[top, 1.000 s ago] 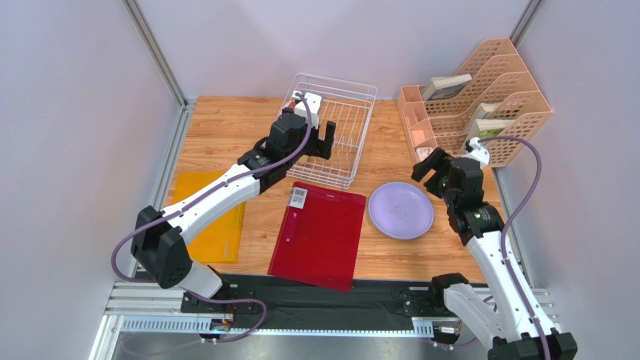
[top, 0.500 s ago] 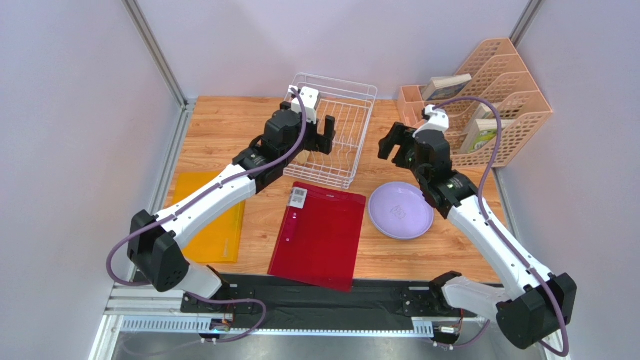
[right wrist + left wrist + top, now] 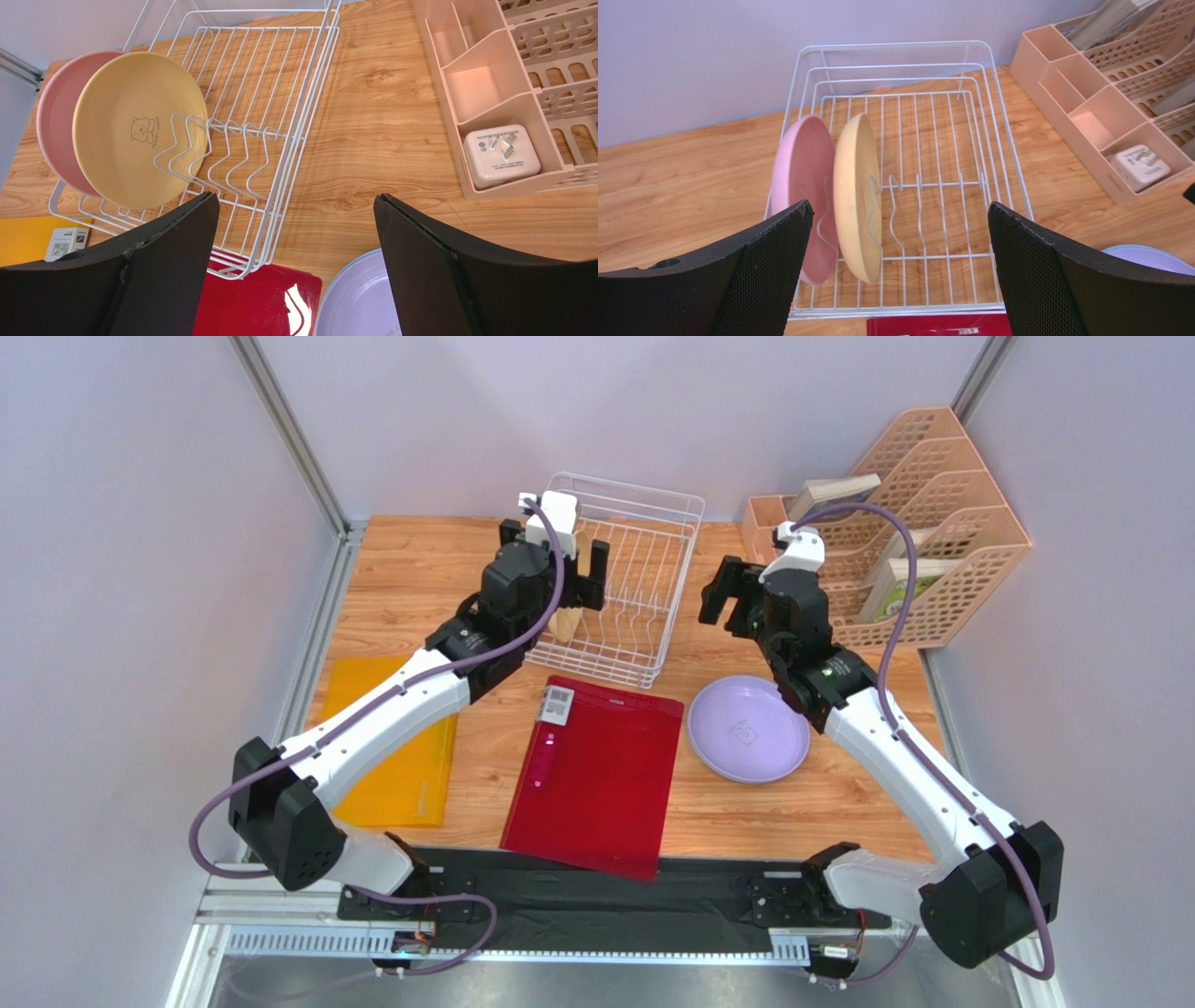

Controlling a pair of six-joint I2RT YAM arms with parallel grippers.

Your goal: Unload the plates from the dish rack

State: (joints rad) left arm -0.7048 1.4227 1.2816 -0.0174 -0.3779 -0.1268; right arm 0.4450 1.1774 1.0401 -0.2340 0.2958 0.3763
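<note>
While the top view shows the lilac plate (image 3: 748, 730) lying on the table (image 3: 421, 574) outside the dish rack (image 3: 659, 504), two plates wait. From the left wrist, the pink plate (image 3: 801, 189) and tan-yellow plate (image 3: 856, 196) stand upright in the rack below the left gripper (image 3: 899, 210), spread and empty. From the right wrist, the right gripper (image 3: 295, 203) is also spread and holds nothing; no blue plate shows.

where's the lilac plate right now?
Top view: the lilac plate lies flat at the right of the table, just right of the red folder, outside the dish rack.
</note>
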